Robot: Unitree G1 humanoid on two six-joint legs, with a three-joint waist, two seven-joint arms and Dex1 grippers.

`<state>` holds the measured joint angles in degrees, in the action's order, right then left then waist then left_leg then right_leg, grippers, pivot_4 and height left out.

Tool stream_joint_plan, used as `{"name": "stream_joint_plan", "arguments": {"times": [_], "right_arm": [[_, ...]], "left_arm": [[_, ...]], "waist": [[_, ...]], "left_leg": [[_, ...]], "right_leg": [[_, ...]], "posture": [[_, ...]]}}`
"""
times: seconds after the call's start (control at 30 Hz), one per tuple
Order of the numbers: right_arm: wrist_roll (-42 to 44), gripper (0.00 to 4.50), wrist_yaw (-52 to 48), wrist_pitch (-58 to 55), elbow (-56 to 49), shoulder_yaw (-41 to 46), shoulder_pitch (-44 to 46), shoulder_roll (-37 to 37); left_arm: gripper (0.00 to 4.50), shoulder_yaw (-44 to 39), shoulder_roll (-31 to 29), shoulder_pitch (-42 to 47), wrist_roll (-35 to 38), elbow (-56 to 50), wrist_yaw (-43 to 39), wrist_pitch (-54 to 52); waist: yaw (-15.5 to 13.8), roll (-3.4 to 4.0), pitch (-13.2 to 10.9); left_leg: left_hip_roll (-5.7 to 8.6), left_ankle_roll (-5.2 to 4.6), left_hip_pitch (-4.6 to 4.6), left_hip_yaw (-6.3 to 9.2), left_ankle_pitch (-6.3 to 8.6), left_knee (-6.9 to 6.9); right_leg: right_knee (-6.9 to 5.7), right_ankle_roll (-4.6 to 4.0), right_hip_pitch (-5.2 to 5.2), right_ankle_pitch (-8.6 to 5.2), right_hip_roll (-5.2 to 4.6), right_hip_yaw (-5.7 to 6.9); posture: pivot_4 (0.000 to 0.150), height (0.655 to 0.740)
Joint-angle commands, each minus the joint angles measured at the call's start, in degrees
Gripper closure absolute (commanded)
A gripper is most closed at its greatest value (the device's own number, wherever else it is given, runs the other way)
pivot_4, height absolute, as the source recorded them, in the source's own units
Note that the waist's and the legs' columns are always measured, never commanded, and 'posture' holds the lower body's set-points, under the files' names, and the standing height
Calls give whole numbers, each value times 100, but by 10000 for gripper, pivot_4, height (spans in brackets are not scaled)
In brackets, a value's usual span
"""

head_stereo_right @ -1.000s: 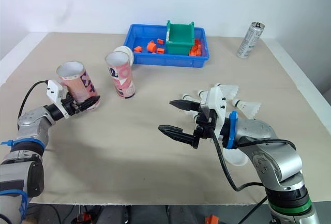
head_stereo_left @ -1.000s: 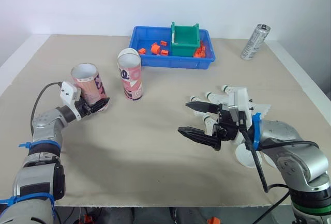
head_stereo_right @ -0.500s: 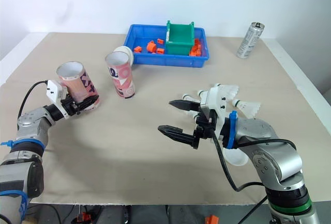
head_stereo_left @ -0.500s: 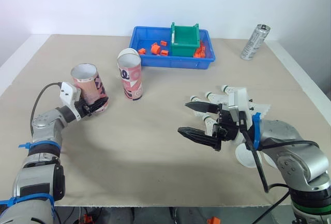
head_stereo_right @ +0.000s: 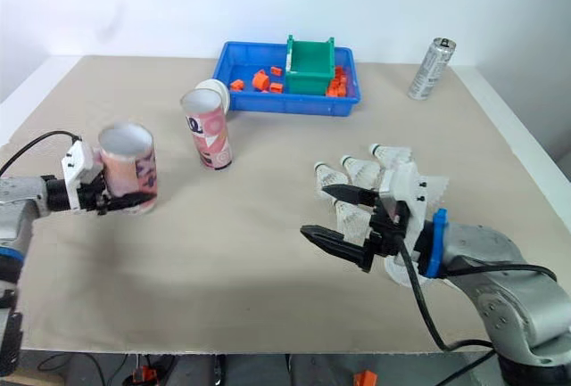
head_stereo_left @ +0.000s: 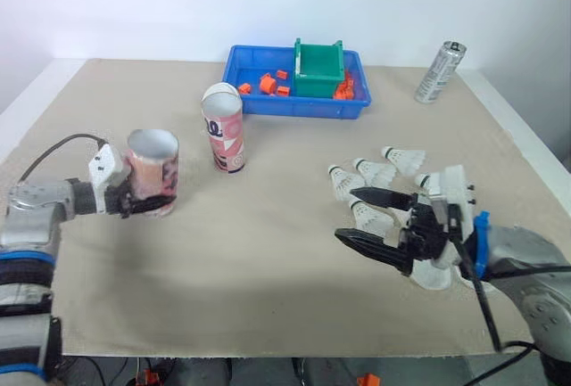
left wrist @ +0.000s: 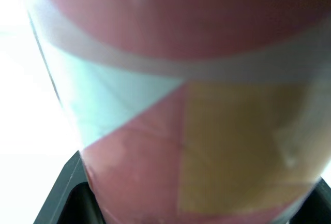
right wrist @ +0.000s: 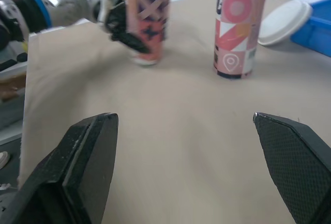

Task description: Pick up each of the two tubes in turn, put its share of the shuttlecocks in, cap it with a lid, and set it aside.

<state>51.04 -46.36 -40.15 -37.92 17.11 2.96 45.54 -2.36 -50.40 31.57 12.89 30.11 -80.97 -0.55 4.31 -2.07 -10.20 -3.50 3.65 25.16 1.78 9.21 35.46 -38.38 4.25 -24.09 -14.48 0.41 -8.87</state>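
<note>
Our left tool [head_stereo_left: 145,202] has two short black fingers ahead of a white boxy wrist block [head_stereo_left: 103,168]. Its silver forearm [head_stereo_left: 40,199] carries a looping black cable [head_stereo_left: 55,144] and a blue band [head_stereo_left: 22,257]. At lower right, our right tool [head_stereo_left: 351,215] has long tapered black fingers, a blue wrist collar [head_stereo_left: 481,231] and a silver-grey forearm [head_stereo_left: 531,257].

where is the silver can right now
In the head views the silver can stands at the far right of the table, just right of the blue tray and apart from it.

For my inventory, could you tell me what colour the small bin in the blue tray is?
Green plastic bin, best in left eye view.
</note>
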Motion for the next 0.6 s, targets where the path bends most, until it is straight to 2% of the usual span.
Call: {"name": "stream_joint_plan", "arguments": {"times": [0.03, 0.2, 0.37, 0.47, 0.6], "right_arm": [[422, 0, 35, -135, -506, 473, -507, 147], [370, 0, 212, -115, -724, 657, -1220, 151], [508, 0, 546, -91, -1100, 884, -1774, 58], [463, 0, 842, -78, -1518, 731, -2183, -65], [242, 0, 1283, -10, -1434, 551, -2215, -256]], "left_arm": [[15063, 600, -681, 11, -611, -606, -688, 142], [15063, 1063, -715, 394, -774, -949, -1076, -13], [15063, 1279, -470, 712, -469, -1247, -1153, -405], [15063, 1484, -447, 637, -308, -1427, -1153, -603], [15063, 1720, -447, 604, -391, -1409, -1153, -538]], "waist": [[0, 1, 0], [-16, 8, 5], [-19, 8, 4], [-15, 8, 4], [4, 8, 5]], "left_leg": [[-2, 0, -4, 0, 0, 1], [-2, -2, -14, -10, -1, 10], [-2, -9, -3, -14, -5, 18], [-4, -9, -1, -13, -5, 15], [-9, -10, -7, -12, -5, 11]], "right_leg": [[-1, -6, 2, -2, 1, 2], [-1, -8, 13, -1, -5, 2], [0, -4, 15, -1, -7, 2], [0, -4, 12, -4, -4, 2], [-1, -7, 13, -7, 1, 2]], "posture": [[1500, 7309], [1500, 7309], [1500, 7309], [1500, 7309], [1500, 7309]]}}
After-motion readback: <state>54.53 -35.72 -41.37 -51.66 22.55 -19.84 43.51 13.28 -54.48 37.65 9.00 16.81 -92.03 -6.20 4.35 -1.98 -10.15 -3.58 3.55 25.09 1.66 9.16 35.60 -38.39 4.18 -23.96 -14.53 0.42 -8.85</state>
